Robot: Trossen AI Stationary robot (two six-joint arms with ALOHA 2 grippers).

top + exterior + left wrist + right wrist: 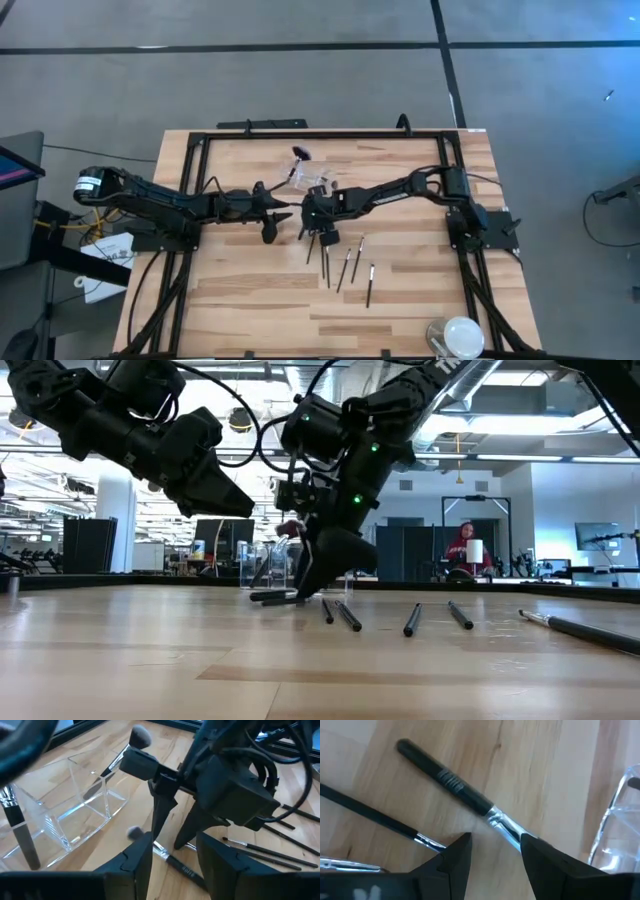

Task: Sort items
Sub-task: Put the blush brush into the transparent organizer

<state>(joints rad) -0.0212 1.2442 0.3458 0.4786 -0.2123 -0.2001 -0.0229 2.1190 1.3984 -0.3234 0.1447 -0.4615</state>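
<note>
My right hand stands low over the worktop, pointing down, with its two fingers apart and holding nothing. Between them lies a thick brush, flat on the wood; its silvery ferrule sits just in the gap, so I judge that I am about to close on it there. The fingers straddle the brush across its length because this is the only way to pinch such a thin, flat thing.

Just beside this brush, another thin brush lies at an angle, and its ferrule comes near to one of my fingers. If I close carelessly, I think I may catch both.

The clear holder stands just beyond my right hand, and it already carries a fluffy-headed brush that leans out over its wall. I suppose the brushes must go in there, so the way is short, but the clear wall is near and I must lift before I move over it.

My left hand hangs close beside the right one, above the wood, open moderately and empty. Between the two hands there is little free room.

On the near side of my hands, several more brushes lie loose and well apart from the edge. A round white disc rests far away at the worktop corner.
</note>
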